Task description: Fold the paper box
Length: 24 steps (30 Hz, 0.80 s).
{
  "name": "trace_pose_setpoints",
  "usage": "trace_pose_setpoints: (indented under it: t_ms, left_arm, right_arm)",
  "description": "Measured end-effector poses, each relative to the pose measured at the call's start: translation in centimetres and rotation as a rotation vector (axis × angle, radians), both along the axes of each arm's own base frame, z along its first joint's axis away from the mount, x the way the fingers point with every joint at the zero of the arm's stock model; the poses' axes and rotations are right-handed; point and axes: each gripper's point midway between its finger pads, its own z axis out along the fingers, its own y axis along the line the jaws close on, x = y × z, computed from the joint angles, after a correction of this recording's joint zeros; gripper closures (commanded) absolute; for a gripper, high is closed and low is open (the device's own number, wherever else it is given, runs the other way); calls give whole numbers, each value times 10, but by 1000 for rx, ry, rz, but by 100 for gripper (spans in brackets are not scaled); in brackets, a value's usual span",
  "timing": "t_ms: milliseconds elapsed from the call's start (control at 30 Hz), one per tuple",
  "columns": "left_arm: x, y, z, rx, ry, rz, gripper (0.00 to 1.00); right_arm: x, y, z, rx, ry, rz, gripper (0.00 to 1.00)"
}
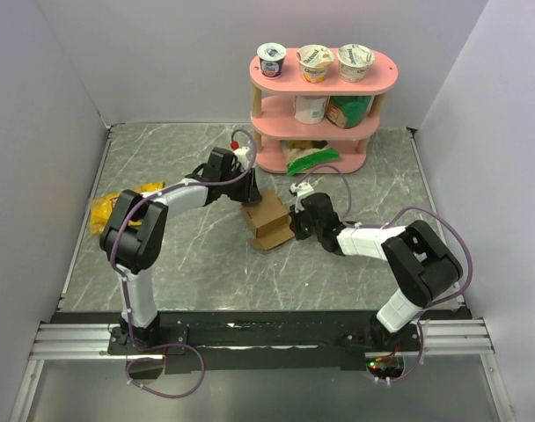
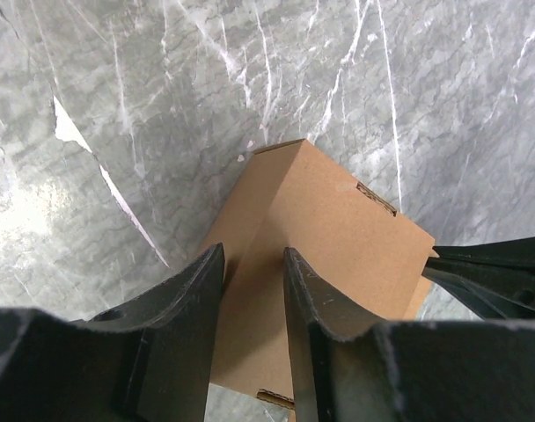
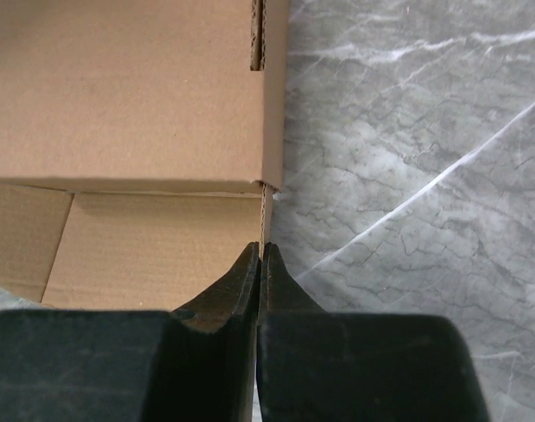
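Plain brown paper box at mid-table, between two grippers.
The right gripper is closed tight on a thin edge of the box wall. The left gripper stands with its jaws partly apart above a fold of the matte, unprinted cardboard. A crinkled yellow snack bag lies on the grey marbled table to the left. The lidded cups on the pink shelf behind carry labels too small to read.

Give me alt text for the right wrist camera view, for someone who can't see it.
The right hand, its two black fingers shut, pinches a thin cardboard wall of the brown paper box, seen edge-on. The box fills the upper left of the view; grey marbled table lies to the right.
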Motion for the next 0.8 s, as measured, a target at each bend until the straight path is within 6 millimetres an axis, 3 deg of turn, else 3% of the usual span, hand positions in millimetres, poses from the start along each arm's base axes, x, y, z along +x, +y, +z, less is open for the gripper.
trace_pose_setpoints:
  t_ms: [633,733,767,800]
  left_arm:
    - [-12,-22,5,179,-254,-137,62]
    - [-14,-22,6,189,-269,-135,62]
    - [-14,-21,6,192,-270,-131,63]
    - [-14,-21,6,195,-271,-130,63]
  right_arm:
    - [-2,-6,3,-96,94,7,99]
    - [-2,-7,2,-100,97,3,83]
    - [-2,-7,2,-100,97,1,72]
    - [-2,-6,3,-97,97,1,70]
